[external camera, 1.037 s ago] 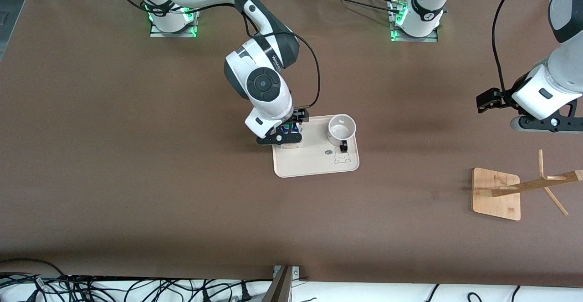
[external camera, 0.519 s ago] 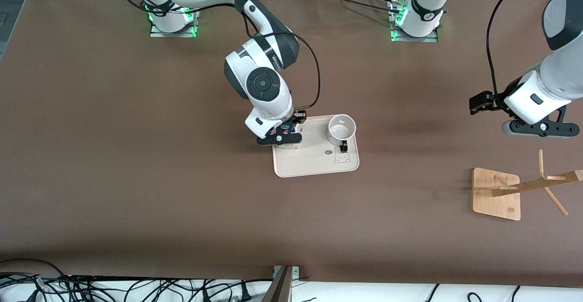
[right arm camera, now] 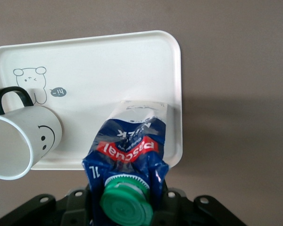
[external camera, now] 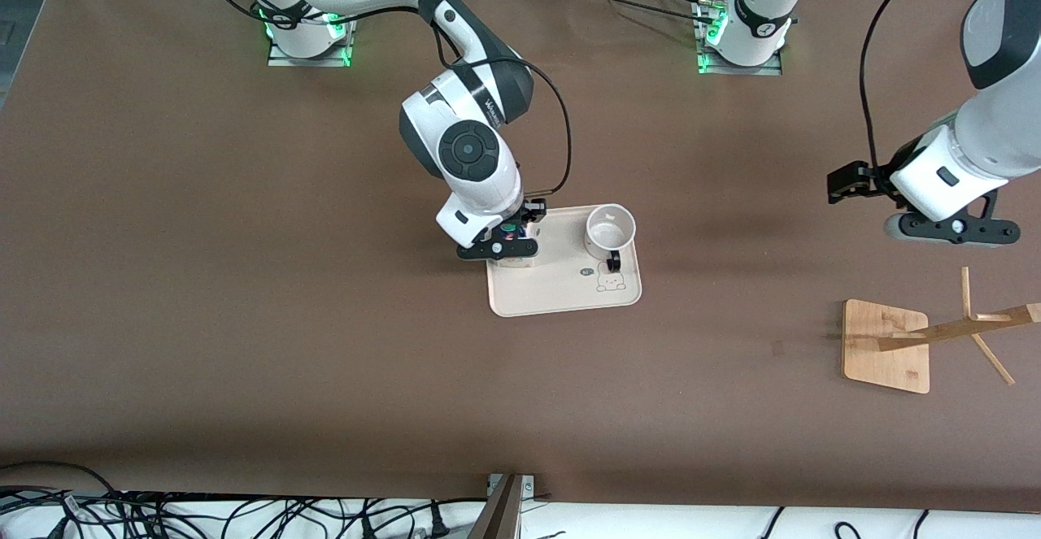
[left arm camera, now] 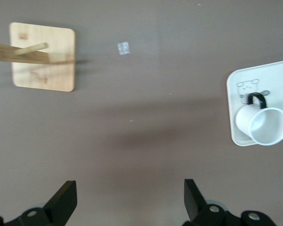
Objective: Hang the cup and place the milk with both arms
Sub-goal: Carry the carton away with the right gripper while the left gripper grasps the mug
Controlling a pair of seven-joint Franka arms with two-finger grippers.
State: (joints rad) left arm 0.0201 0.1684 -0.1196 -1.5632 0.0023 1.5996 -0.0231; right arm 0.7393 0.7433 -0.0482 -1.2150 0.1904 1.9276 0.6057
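Note:
The milk [external camera: 511,232], a blue and white carton with a green cap, is at the tray's [external camera: 561,295] corner nearest the right arm's base. My right gripper [external camera: 503,243] is shut on its upper part; in the right wrist view the carton [right arm camera: 127,146] is pinched between the jaws of my right gripper [right arm camera: 127,207]. The cup [external camera: 610,228] stands upright on the same tray, open side up, its handle toward the front camera; it also shows in both wrist views [right arm camera: 19,146] [left arm camera: 264,125]. My left gripper [external camera: 950,230] hangs open and empty over bare table [left arm camera: 128,200].
A wooden cup rack [external camera: 885,345] with slanting pegs stands toward the left arm's end, nearer the front camera than my left gripper; it also shows in the left wrist view [left arm camera: 42,56]. The tray [right arm camera: 108,61] has a bear drawing. Cables lie along the front edge.
My left arm has moved toward the tray and away from the rack. My right gripper has closed on the milk, whose green cap now shows from the front.

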